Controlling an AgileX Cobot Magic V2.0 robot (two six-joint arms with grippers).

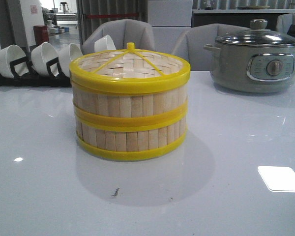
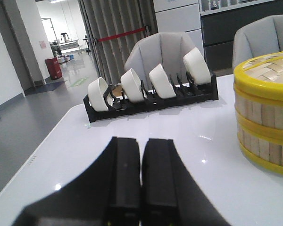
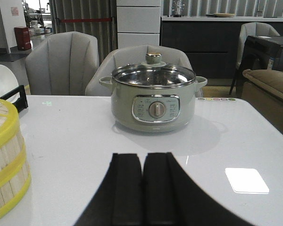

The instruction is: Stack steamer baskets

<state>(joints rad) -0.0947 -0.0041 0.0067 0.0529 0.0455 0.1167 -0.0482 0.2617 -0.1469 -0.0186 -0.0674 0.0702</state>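
Two steamer baskets stand stacked at the middle of the white table, the upper basket [image 1: 130,101] squarely on the lower basket [image 1: 130,138]. A domed woven lid [image 1: 131,61] with a yellow knob sits inside the upper rim. The stack also shows in the left wrist view as baskets [image 2: 266,113] and in the right wrist view as baskets [image 3: 4,165]. My left gripper [image 2: 141,141] is shut with nothing in it, off to the stack's left. My right gripper [image 3: 143,157] is shut and empty, off to the stack's right. Neither arm appears in the front view.
A black rack [image 1: 29,76] holding several white bowls stands at the back left. A grey-green electric pot [image 1: 255,61] with a glass lid stands at the back right. Grey chairs [image 1: 120,34] line the table's far edge.
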